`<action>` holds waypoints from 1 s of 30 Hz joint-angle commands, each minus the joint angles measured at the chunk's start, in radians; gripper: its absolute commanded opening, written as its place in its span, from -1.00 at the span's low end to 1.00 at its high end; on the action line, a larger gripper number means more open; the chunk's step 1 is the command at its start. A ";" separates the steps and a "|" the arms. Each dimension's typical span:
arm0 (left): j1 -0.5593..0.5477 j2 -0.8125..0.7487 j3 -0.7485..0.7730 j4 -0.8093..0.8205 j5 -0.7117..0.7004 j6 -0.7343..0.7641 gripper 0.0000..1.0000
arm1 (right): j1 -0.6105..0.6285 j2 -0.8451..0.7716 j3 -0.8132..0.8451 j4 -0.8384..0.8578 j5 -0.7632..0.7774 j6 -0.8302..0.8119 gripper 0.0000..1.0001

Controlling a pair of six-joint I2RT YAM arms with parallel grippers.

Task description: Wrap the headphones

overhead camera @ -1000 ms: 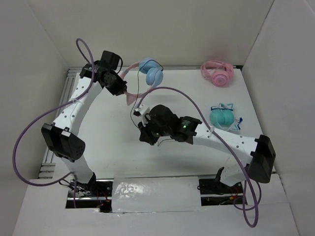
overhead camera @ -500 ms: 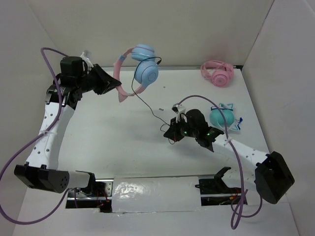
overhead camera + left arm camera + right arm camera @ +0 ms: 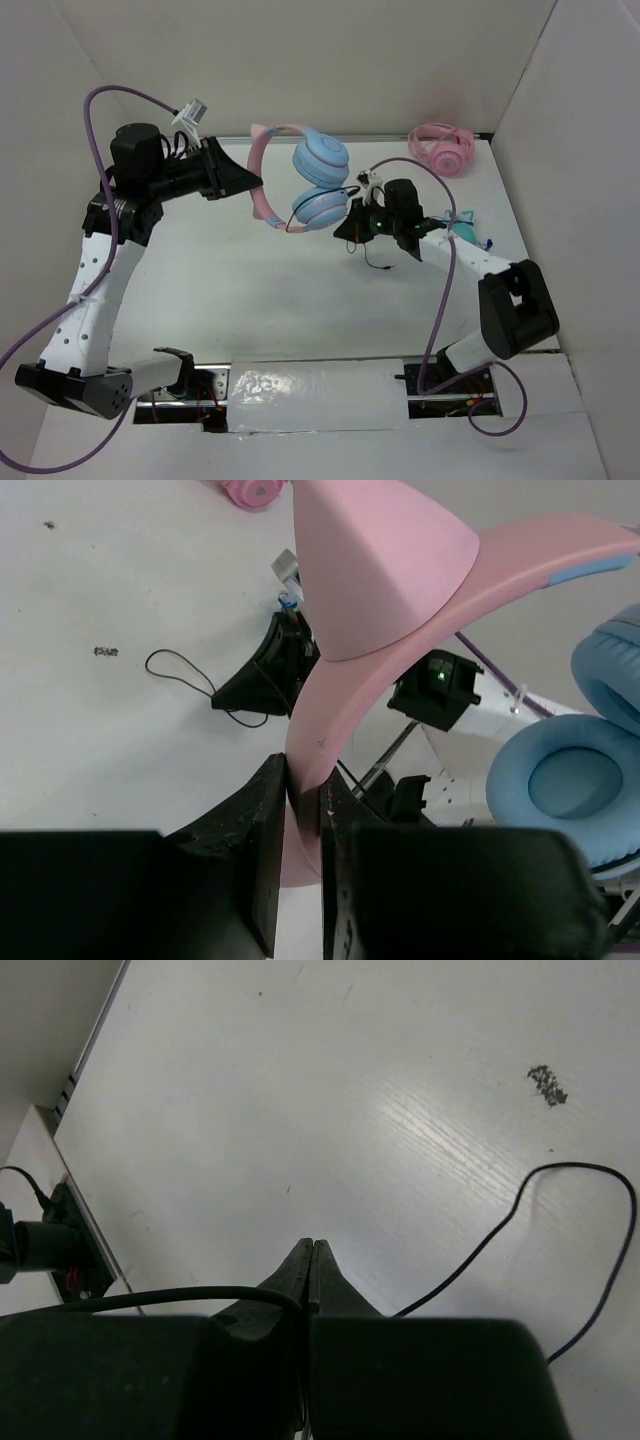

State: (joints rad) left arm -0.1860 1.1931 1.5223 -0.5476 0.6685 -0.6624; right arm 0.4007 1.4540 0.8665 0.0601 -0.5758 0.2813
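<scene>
Left hand (image 3: pixel 240 180) is pinched narrow on the pink headband (image 3: pixel 400 650), just under a cat ear. It holds the headphones (image 3: pixel 300 185) up off the worktop (image 3: pixel 220 290), toward the back. The two blue earcups (image 3: pixel 322 157) hang out to the right of my fingers, one above the other.

Right hand (image 3: pixel 345 232) sits just beside the lower cup. Its wrist view shows the fingertips pressed flat together. The thin black cable (image 3: pixel 590 1250) seems to run in at the fingers from one side and out the other, so I judge it pinched there. The rest hangs in a loose loop in the air below.

I expect this set to be light, with a stiff, springy band of smooth plastic. It could swivel in a two-finger pinch once I start pulling. The flat of the band near the ear, where I have it, looks like the best hold. The cups are padded, probably pivot, and would wobble, so I stay off them.

The cable is limp and slick and will likely slide through a closed hand. It could strain where it enters the cup, so I want it gripped with little slack and gentle tension.

The all-pink pair (image 3: pixel 440 150) lies well apart at the back right.
</scene>
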 commanded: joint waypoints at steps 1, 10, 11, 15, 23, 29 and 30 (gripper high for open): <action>-0.027 -0.072 0.012 0.077 0.126 0.012 -1.00 | -0.023 0.071 0.087 -0.046 0.002 -0.031 -1.00; -0.168 -0.057 -0.077 0.061 0.007 0.136 -1.00 | -0.023 0.080 0.262 -0.176 0.007 -0.111 -1.00; -0.185 -0.047 -0.091 0.049 -0.035 0.154 -1.00 | -0.029 0.075 0.287 -0.201 0.033 -0.122 -1.00; -0.297 -0.017 -0.168 0.009 -0.280 0.211 -1.00 | -0.049 0.055 0.448 -0.313 0.125 -0.178 -1.00; -0.497 0.158 -0.146 -0.130 -0.713 0.227 -1.00 | -0.088 0.019 0.618 -0.454 0.214 -0.254 -1.00; -0.581 0.338 -0.019 -0.273 -0.963 0.156 -1.00 | -0.043 -0.004 0.657 -0.526 0.269 -0.271 -1.00; -0.587 0.382 -0.001 -0.293 -1.022 0.146 -1.00 | -0.034 -0.006 0.657 -0.531 0.290 -0.271 -1.00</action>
State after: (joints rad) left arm -0.7452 1.5299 1.4532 -0.6987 -0.2081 -0.4854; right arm 0.3527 1.4925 1.4425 -0.4805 -0.3763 0.0299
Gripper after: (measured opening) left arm 0.266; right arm 0.007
